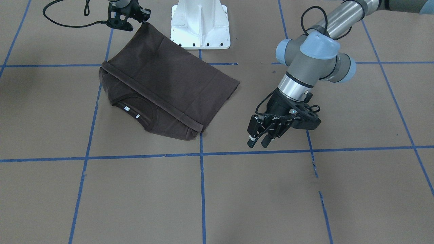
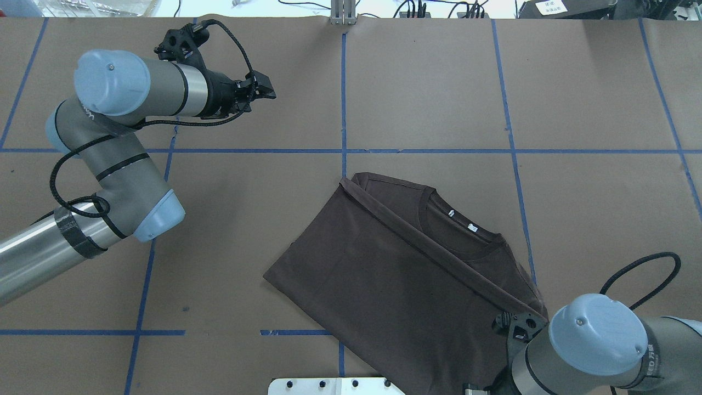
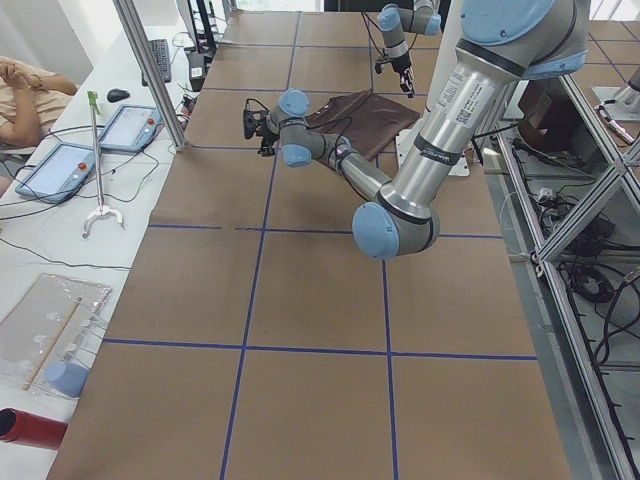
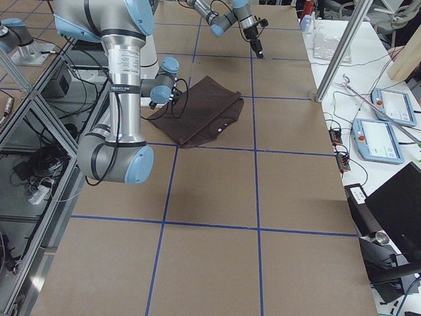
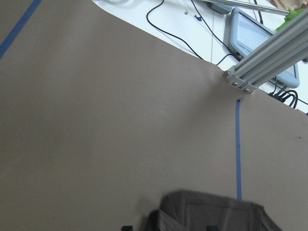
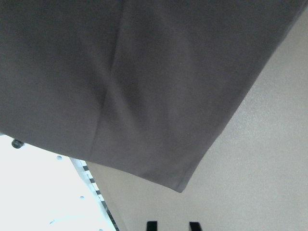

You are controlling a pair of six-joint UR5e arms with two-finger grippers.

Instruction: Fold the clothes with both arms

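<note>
In the front-facing view the dark brown T-shirt (image 1: 169,78) lies flat on the table (image 1: 271,196) just before the white pedestal (image 1: 200,30), on the robot's right half. Its lower part is laid over the chest, so the hem band (image 1: 152,96) runs slantwise just below the collar (image 1: 151,113) and the white neck tags (image 1: 126,108) are uncovered; one fold looks made, with more to do. The right gripper (image 1: 144,17) sits at the shirt's corner nearest the base, while the left gripper (image 1: 257,142) hangs well apart over bare table, fingers parted and empty, probably held off so as not to drag the cloth. The overhead view gives the fold's outline and the collar more plainly, but leaves the right gripper's fingers out of frame. The exterior left view adds a person (image 3: 25,85) seated beside the table; both grippers are too small there to judge. The exterior right view shows only that the shirt lies close by the near arm's wrist. The left wrist view shows mostly bare table with one edge of the shirt low in frame. The right wrist view settles what the others cannot: its two fingertips stand apart with only table between them, the shirt's corner just beyond and ungripped.
</note>
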